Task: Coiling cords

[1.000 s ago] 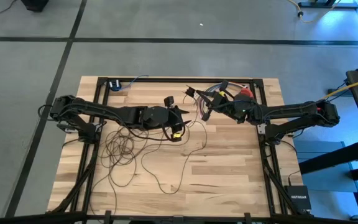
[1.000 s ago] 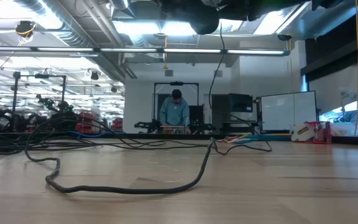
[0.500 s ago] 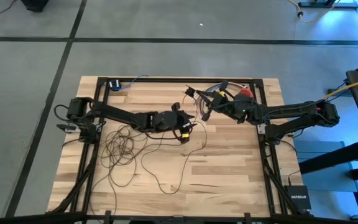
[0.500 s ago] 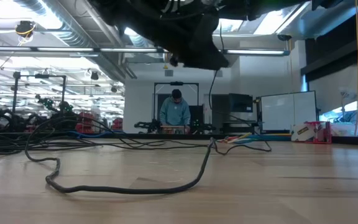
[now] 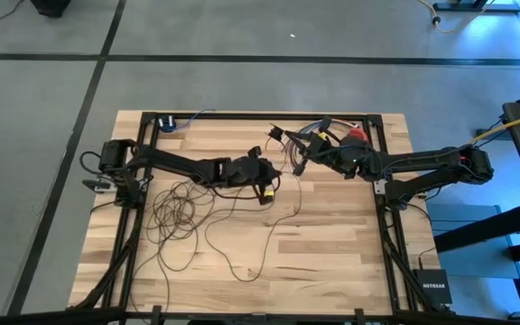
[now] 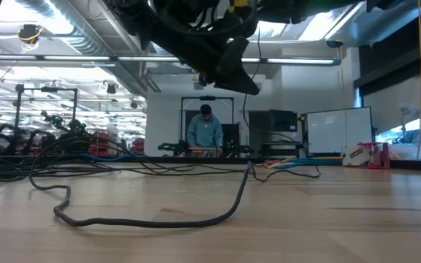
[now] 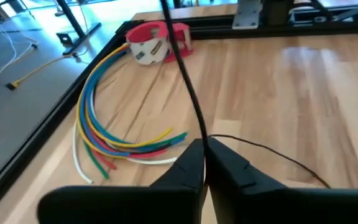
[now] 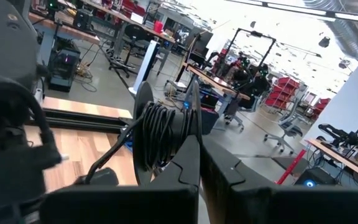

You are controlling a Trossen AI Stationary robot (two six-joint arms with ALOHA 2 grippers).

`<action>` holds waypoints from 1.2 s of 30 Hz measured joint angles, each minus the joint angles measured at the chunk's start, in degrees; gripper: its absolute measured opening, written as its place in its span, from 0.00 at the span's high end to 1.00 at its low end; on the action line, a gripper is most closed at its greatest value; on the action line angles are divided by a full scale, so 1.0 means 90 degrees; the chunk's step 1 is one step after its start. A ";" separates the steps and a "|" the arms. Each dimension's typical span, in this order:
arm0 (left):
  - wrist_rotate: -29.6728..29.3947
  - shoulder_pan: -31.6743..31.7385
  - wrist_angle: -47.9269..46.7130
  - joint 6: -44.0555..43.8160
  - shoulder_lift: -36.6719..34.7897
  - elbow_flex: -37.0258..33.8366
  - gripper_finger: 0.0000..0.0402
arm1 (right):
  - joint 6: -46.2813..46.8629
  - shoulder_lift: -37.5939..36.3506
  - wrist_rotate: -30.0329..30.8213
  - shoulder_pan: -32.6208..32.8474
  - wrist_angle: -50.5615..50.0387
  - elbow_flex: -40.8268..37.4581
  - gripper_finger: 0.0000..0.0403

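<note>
The left tool [image 7: 204, 163] hangs over the middle of the wooden counter [image 5: 332, 244], its fingers pressed together on a strand of the dark cord [image 7: 185, 81]. The rest of the cord [image 5: 183, 221] lies in loose loops on the counter's left half. The right tool [image 8: 199, 163], near the far edge, pinches a wound coil of the cord [image 8: 157, 134]. Multicoloured wires [image 7: 104, 134] and a red tape roll [image 7: 151, 40] lie beyond.

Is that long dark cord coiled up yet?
No. The cord lies spread in loose loops on the table; the left gripper is shut on one strand.
</note>
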 joint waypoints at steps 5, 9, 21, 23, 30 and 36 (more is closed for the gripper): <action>-0.0143 0.0250 -0.0031 -0.0043 0.0168 -0.0002 0.98 | 0.0000 0.0000 -0.0115 0.0001 0.0281 0.0000 0.98; -0.0386 0.0439 -0.0336 -0.0061 0.0212 -0.0002 0.99 | -0.0002 -0.0020 -0.0118 0.0003 0.0317 0.0000 0.98; -0.1123 0.0908 -0.1218 -0.0051 0.0036 -0.0002 0.98 | 0.0001 -0.0041 -0.0206 0.0005 0.0303 0.0000 0.98; -0.0764 0.0840 -0.0976 -0.0026 0.0030 -0.0002 0.97 | 0.0010 -0.0041 -0.0313 0.0004 0.0340 0.0000 0.98; 0.1577 0.0364 0.0688 0.0158 0.0224 0.0000 0.99 | 0.0010 -0.0041 -0.0341 0.0004 0.0475 0.0000 0.98; 0.1131 0.0493 0.1236 0.0112 0.0648 0.0000 0.99 | 0.0080 -0.0041 -0.0672 0.0004 0.0634 0.0000 0.98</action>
